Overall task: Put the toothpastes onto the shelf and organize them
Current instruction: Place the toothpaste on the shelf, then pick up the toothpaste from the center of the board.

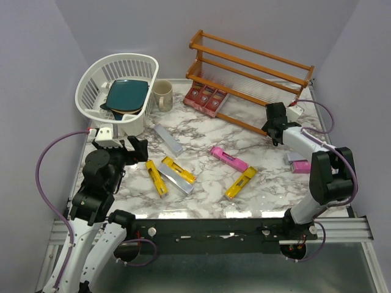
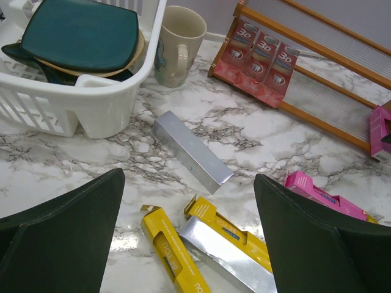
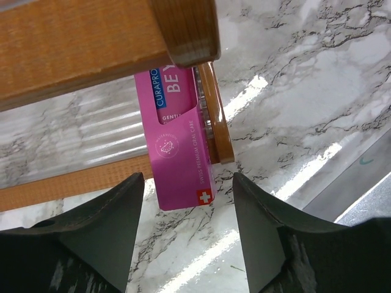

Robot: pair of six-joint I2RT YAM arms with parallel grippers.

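Note:
The wooden shelf (image 1: 250, 67) stands at the back right. Three red toothpastes (image 1: 206, 97) lie side by side on its bottom tier. A pink toothpaste (image 3: 180, 146) lies at the tier's right end, overhanging the front rail. My right gripper (image 3: 186, 244) is open just in front of it, not touching, and it shows in the top view (image 1: 270, 131). Loose on the table are a silver carton (image 1: 167, 138), yellow ones (image 1: 156, 177) (image 1: 241, 183), a yellow and silver pair (image 1: 178, 174) and a pink one (image 1: 228, 158). My left gripper (image 1: 137, 148) is open and empty above them.
A white basket (image 1: 91, 101) holding a teal plate stands at the back left, with a beige mug (image 1: 162, 94) beside it. Another pink carton (image 1: 299, 166) and a silver one (image 1: 294, 157) lie beside the right arm's base. The walls are close on both sides.

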